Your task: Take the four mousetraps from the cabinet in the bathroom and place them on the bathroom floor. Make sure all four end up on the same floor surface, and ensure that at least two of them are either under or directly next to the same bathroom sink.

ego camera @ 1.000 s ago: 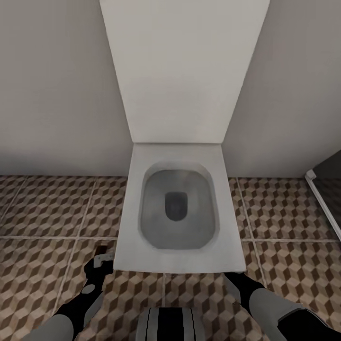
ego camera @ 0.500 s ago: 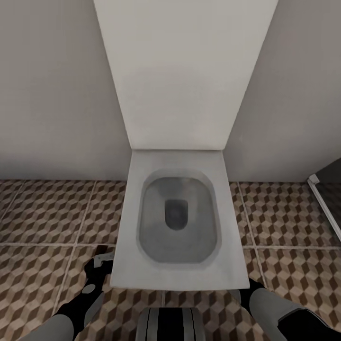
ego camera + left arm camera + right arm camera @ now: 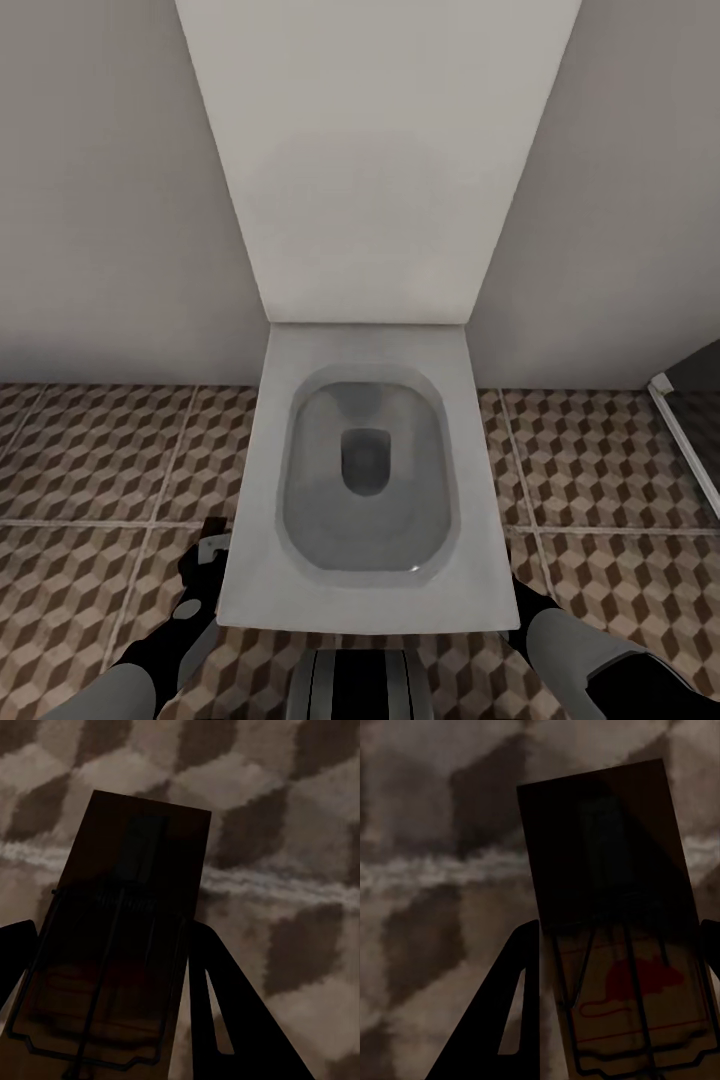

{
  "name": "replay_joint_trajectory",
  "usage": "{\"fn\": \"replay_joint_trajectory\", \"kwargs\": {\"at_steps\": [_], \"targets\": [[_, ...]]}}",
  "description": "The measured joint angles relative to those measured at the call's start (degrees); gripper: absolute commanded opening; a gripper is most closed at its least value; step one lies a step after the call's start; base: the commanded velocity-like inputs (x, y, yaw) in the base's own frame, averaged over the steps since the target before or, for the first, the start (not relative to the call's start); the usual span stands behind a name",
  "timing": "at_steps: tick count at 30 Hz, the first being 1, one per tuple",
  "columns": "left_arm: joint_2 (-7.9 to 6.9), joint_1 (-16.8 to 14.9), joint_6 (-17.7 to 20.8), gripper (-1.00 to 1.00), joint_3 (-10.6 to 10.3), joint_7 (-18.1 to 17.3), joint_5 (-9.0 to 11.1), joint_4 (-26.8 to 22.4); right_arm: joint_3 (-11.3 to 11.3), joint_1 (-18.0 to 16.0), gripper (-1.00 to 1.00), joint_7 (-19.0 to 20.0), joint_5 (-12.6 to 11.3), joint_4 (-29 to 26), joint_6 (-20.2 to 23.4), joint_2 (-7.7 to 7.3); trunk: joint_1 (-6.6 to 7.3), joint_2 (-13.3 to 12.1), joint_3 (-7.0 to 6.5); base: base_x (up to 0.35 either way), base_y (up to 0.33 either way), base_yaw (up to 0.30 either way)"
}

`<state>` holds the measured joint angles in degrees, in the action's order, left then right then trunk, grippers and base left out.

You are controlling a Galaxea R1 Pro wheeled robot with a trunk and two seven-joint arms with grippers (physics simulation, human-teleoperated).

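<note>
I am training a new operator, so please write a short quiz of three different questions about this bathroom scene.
1. True or false: the left gripper holds a mousetrap.
2. What white fixture stands in front of the robot? A) bathtub B) toilet C) sink
3. What does the right gripper hold?

Key: 1 true. 2 B. 3 A second mousetrap, over the tiled floor.

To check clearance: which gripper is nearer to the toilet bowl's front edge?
Right, slightly. The right gripper sits tucked against the toilet front corner; the left gripper stands just beside its other corner. Each holds a mousetrap.
</note>
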<state>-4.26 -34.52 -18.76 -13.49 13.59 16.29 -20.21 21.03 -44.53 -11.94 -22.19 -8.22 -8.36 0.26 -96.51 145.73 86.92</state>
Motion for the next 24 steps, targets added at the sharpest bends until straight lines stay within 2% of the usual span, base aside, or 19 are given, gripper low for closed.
{"fn": "replay_joint_trajectory", "kwargs": {"at_steps": [18,24], "targets": [[-0.13,0.0,0.2,-1.0,0.0,0.0,0.0,0.0,0.0,0.0,-1.0,0.0,0.0,0.0,-0.3,0.0,0.0,0.0,0.0,0.0,0.0,0.0],[-1.14,0.0,0.3,-1.0,0.0,-0.1,0.0,0.1,0.0,0.0,-1.0,0.0,0.0,0.0,-0.4,-0.07,0.0,0.0,0.0,0.0,0.0,0.0]]}}
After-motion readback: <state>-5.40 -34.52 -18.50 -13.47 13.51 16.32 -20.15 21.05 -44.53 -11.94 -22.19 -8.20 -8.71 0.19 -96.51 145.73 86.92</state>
